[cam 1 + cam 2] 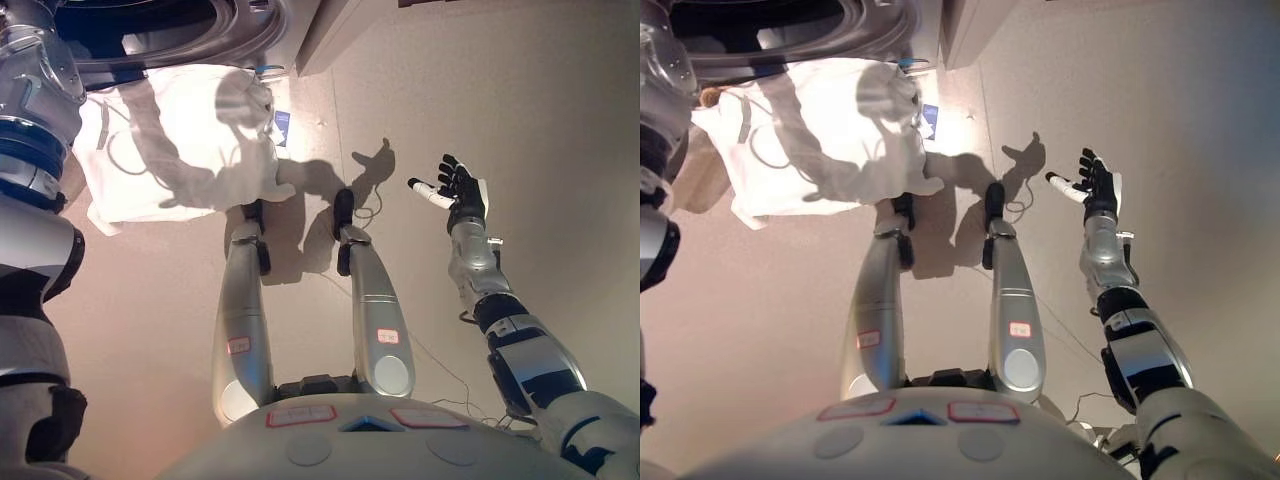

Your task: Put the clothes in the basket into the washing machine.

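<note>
Your right hand (460,195) hangs spread and empty, well right of the white garment (180,140) lying on the floor below the washing machine (180,30); left hand unseen, left arm nearer.

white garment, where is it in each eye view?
Left eye view: white garment upper left, on the floor below the washing machine door.
Right eye view: same garment upper left, slightly higher.
Shared landmark: the open right hand, right of centre in both.
</note>
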